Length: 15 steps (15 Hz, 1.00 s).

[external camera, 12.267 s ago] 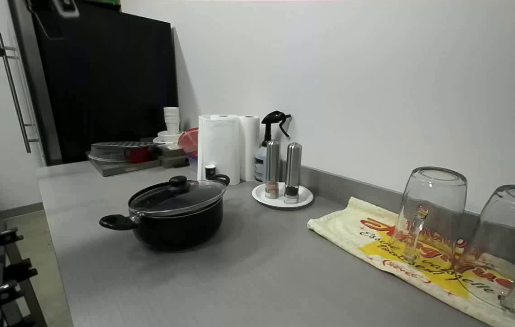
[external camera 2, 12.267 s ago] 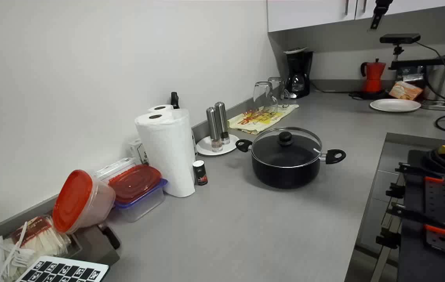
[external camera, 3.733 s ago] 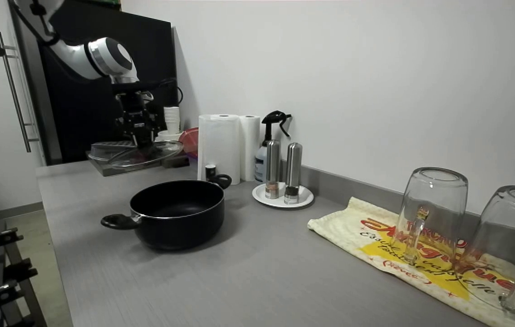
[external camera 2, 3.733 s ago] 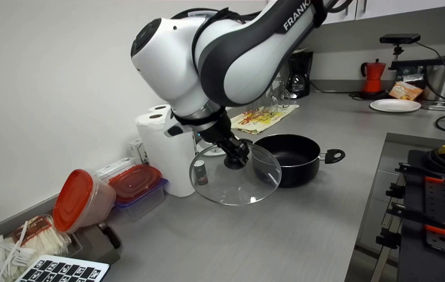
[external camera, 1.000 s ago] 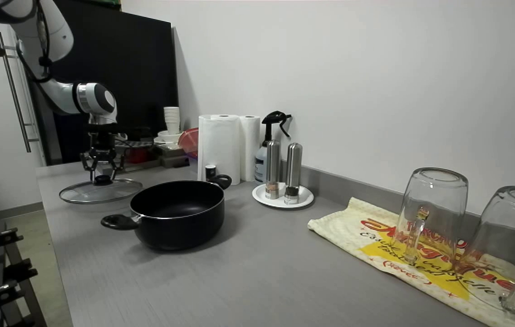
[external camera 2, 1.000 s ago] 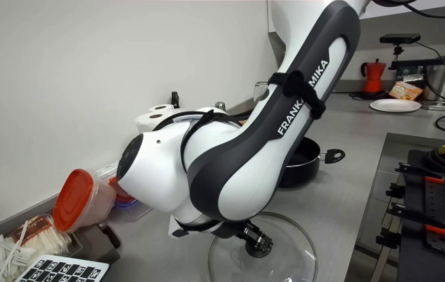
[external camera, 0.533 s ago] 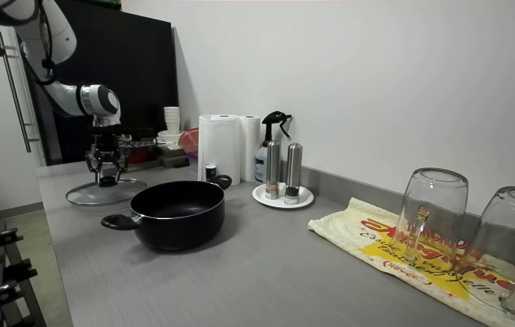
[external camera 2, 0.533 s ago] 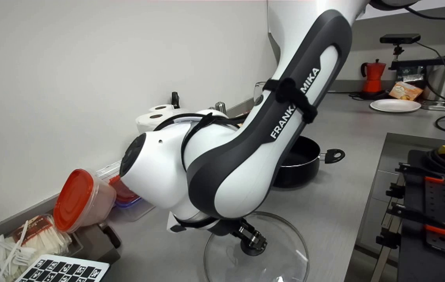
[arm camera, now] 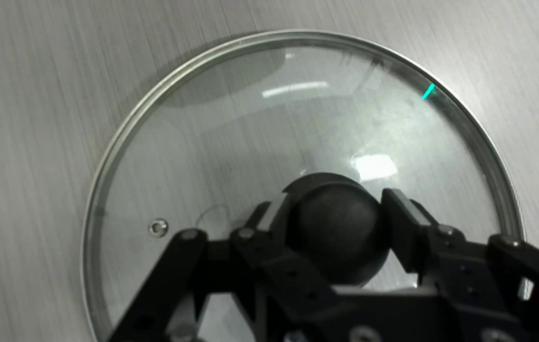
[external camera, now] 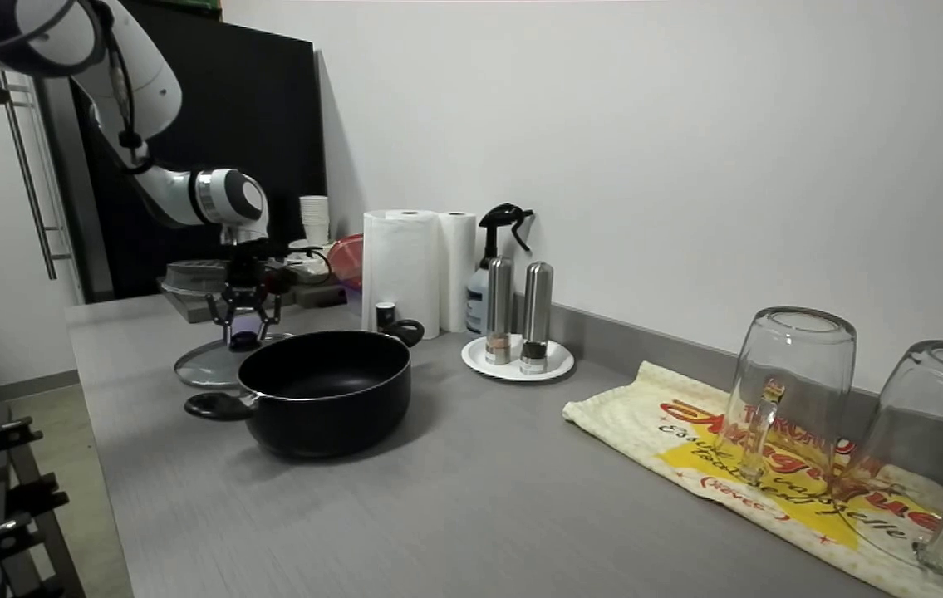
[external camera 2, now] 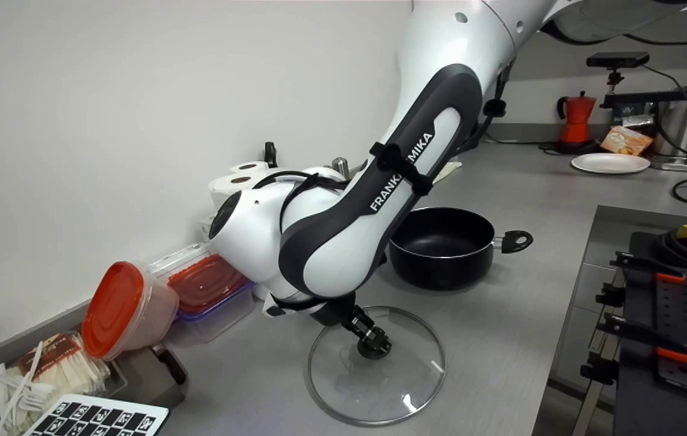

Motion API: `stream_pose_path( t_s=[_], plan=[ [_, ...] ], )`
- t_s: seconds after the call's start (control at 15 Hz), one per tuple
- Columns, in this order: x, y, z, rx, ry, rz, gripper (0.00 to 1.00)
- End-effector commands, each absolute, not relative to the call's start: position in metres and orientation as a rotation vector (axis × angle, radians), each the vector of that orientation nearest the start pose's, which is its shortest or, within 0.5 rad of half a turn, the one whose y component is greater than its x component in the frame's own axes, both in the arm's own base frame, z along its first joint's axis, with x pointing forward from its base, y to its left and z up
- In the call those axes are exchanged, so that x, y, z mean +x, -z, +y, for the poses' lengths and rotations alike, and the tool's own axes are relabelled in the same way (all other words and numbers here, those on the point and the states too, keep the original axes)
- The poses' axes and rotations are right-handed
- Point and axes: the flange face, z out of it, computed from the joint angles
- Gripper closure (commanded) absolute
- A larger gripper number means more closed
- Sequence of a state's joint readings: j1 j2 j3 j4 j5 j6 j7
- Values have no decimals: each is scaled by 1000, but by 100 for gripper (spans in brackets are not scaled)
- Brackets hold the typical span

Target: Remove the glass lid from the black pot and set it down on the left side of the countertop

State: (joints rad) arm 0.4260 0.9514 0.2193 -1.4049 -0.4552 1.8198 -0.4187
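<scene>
My gripper [arm camera: 335, 209] is shut on the black knob [arm camera: 338, 228] of the glass lid [arm camera: 231, 137], with a finger pad at either side of it. In an exterior view the lid [external camera 2: 404, 384] lies flat, low at the grey countertop [external camera 2: 476, 357]; whether its rim touches the surface I cannot tell. Uncovered, the black pot [external camera: 330, 428] stands close beside the lid, and in that exterior view it hides part of the lid's rim. The arm covers the pot's far handle in an exterior view where the black pot [external camera 2: 446, 272] also shows.
Paper towel rolls [external camera: 402, 266], a small shaker [external camera: 385, 314] and two grinders on a white plate [external camera: 513, 365] line the wall. Plastic containers [external camera 2: 128, 312] and a patterned board [external camera 2: 98, 418] are near the lid. Upturned glasses [external camera: 795, 390] stand on a cloth [external camera: 687, 440].
Earlier the lid sat on the pot; it was lifted off and carried away, low over the countertop. In the last half second, the gripper and lid have shifted back nearer the pot, knob still gripped.
</scene>
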Motion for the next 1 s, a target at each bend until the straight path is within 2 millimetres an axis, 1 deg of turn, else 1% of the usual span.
stream_pose_path(
  t_s=[0.0, 0.13, 0.2, 0.27, 0.33, 0.4, 0.53, 0.6, 0.93],
  plan=[
    [566, -109, 353, -2682, -806, -1927, 49],
    [567, -109, 352, -2683, -811, -1926, 49],
    [568, -116, 349, -2675, -823, -1946, 24],
    [571, -127, 341, -2676, -831, -1960, 23],
    [568, -111, 351, -2688, -815, -1928, 16],
    [569, -112, 350, -2691, -812, -1927, 34],
    [569, -111, 349, -2691, -814, -1925, 20],
    [569, -110, 349, -2690, -816, -1925, 16],
    [568, -110, 350, -2688, -818, -1927, 16]
  ],
)
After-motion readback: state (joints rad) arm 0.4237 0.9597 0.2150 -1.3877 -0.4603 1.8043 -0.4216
